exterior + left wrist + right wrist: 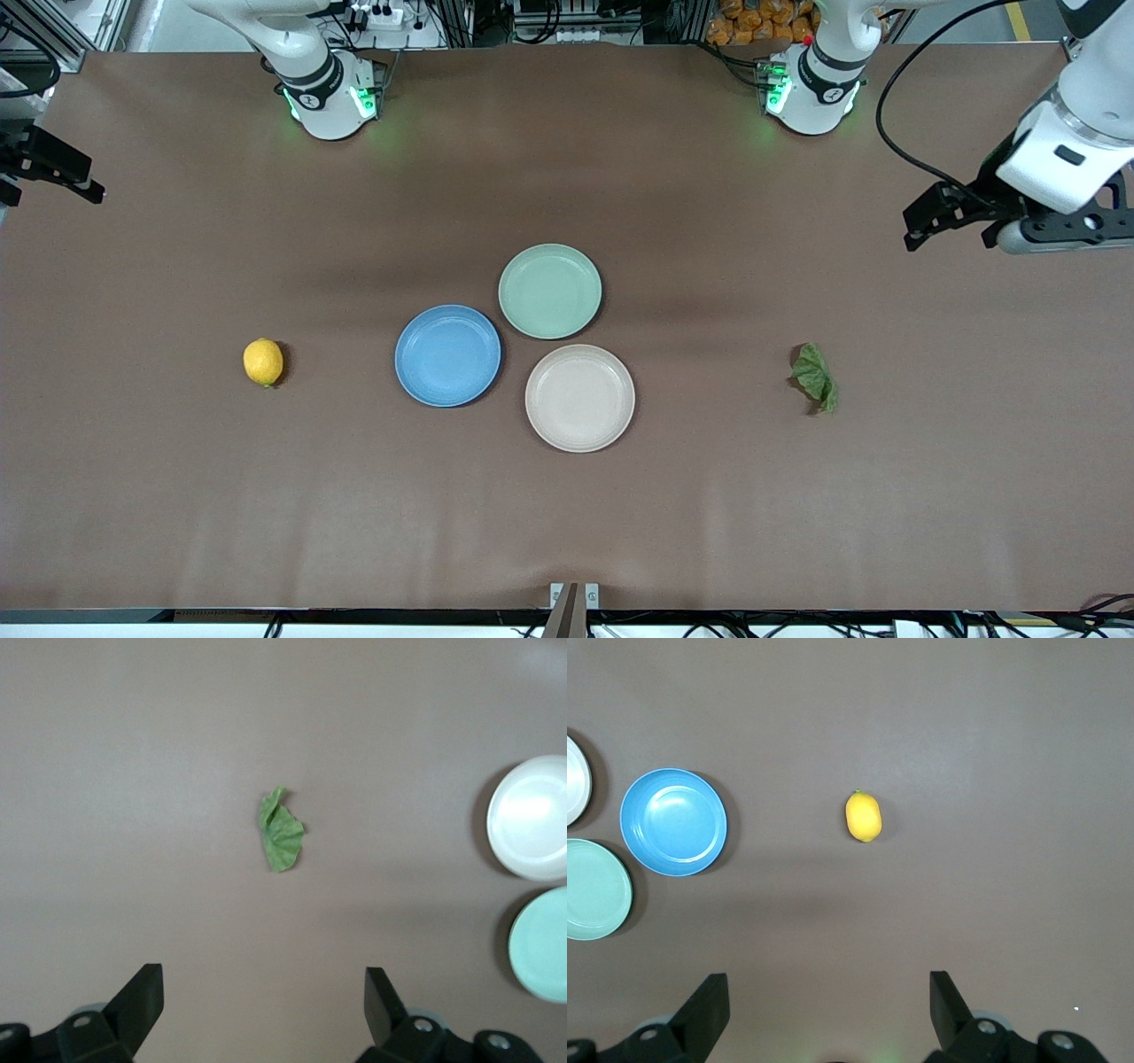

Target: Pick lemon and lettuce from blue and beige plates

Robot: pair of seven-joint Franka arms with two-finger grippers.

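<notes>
Although the task speaks of picking from plates, the lemon (263,361) and the lettuce (816,376) both lie on the bare tabletop (567,514), and the blue plate (447,355), beige plate (579,398) and mint-green plate (549,291) in the middle hold nothing.

The lemon rests toward the right arm's end of the tabletop, well apart from the blue plate. The right gripper (829,1010) hangs over that end with its jaws spread wide and nothing between them; in the right wrist view the lemon sits ahead of the jaws and roughly centred between them, its long axis pointing along the reach (so the jaws would likely close across its narrow width).

The lettuce lies toward the left arm's end, well apart from the beige plate. The left gripper (264,1005) hovers over that end, jaws equally wide and empty, with the crumpled leaf centred ahead of them, its longer side also running along the reach.

Each arm is plainly nearer its own item. No brand, label or writing is readable.
</notes>
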